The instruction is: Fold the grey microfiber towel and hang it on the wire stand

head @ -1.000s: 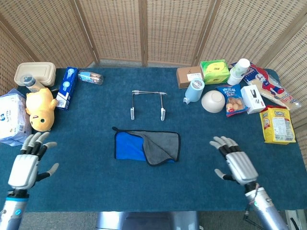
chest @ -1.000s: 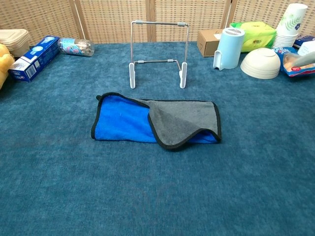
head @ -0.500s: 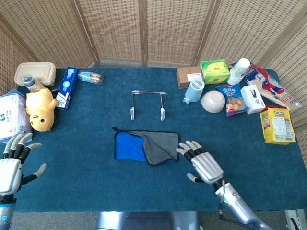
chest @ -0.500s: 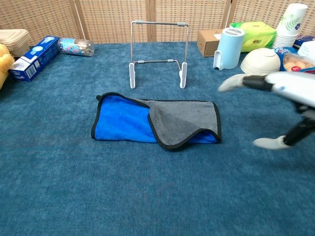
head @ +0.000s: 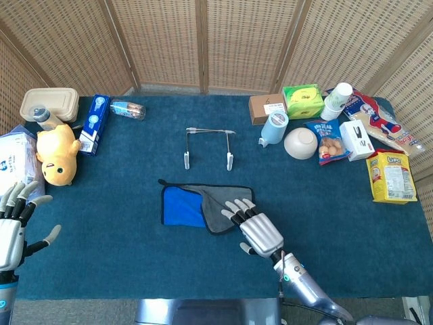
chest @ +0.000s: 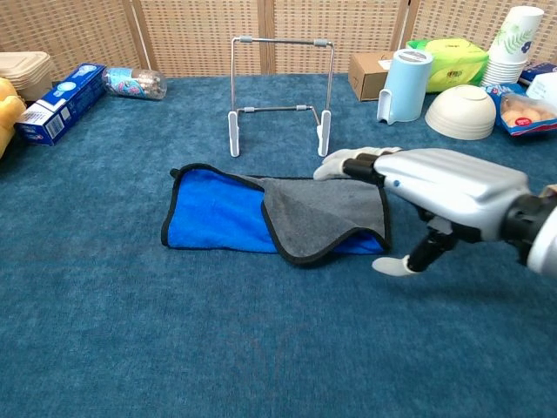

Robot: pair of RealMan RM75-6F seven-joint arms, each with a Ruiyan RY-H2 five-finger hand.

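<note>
Towel (head: pixel 203 208) lies flat mid-desk, a bit toward the near edge, long axis running left-right, parallel to that edge. Grey side is flapped over the right half, blue side showing on the left; black trim all round. Wire stand (head: pixel 208 145) sits upright just behind it toward the far edge, apart from it, its top bar also left-right.

Right hand (head: pixel 256 229) is at the towel's right end, palm down, fingers (chest: pixel 341 163) spread apart and holding nothing; fingertips overlap the grey flap's right edge, can't tell if they touch it. Thumb sticks out below the near-right corner.

Left hand (head: pixel 13 227) is by the desk's left edge, well apart from the towel, fingers spread, empty; wrist cut off by the frame, and unseen from the chest view.
</note>
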